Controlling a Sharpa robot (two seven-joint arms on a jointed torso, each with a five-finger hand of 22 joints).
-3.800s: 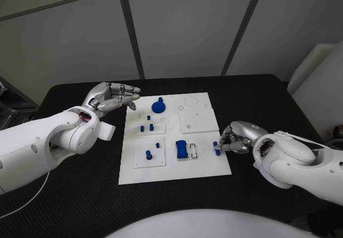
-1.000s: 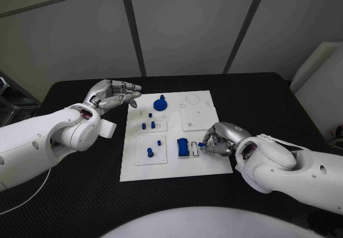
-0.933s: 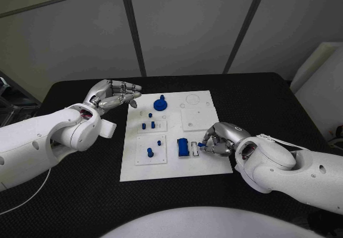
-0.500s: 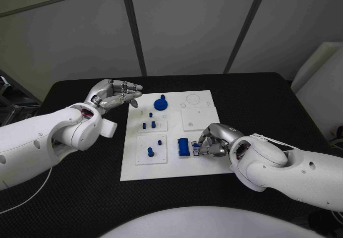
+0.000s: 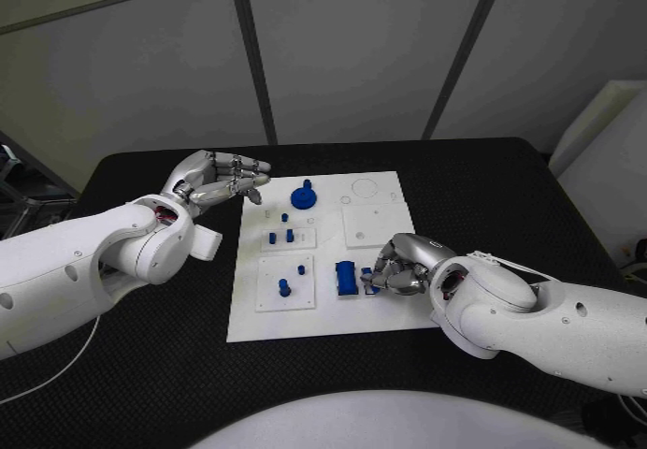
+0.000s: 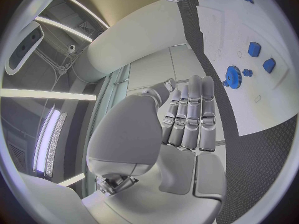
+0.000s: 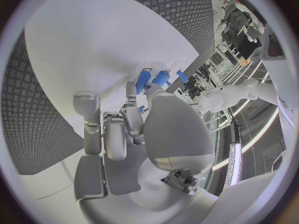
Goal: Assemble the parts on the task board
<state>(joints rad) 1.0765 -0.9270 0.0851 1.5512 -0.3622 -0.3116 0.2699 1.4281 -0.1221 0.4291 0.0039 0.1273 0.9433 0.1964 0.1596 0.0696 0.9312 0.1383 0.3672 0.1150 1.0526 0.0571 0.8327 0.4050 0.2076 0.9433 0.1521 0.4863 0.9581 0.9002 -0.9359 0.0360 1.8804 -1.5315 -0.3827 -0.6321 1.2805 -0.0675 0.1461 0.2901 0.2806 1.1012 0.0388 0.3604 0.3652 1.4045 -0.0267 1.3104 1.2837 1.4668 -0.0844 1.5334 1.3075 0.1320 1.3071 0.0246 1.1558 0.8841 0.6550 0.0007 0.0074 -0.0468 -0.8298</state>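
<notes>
On task board [image 5: 391, 313], right hand [image 5: 405, 266] pinching small blue part [image 5: 368, 278], left hand [image 5: 216, 181] curled, empty.

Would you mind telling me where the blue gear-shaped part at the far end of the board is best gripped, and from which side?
I would pinch the blue gear across its rim, coming from above. The disc lies flat on the task board, so its toothed rim probably leaves little to get under. The left hand hovers nearest.
</notes>
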